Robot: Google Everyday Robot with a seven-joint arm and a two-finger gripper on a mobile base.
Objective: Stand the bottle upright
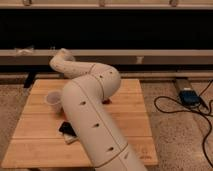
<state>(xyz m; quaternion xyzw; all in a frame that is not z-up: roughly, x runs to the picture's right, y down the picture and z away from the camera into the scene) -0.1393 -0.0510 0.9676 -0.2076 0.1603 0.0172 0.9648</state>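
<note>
The bottle is hidden; no part of it shows. My large white arm (92,112) rises from the bottom edge, bends at an elbow (106,80) over the wooden table (132,125) and reaches back left to the wrist (61,60) at the table's far left edge. My gripper is beyond that wrist, hidden by the arm, and it is shut. Whether it holds anything cannot be seen.
A white cup (53,100) stands on the table's left side, next to the arm. A small red-brown object (107,101) peeks out right of the elbow. A dark flat item (67,130) lies near the arm's base. Cables and a blue box (189,96) lie on the floor to the right.
</note>
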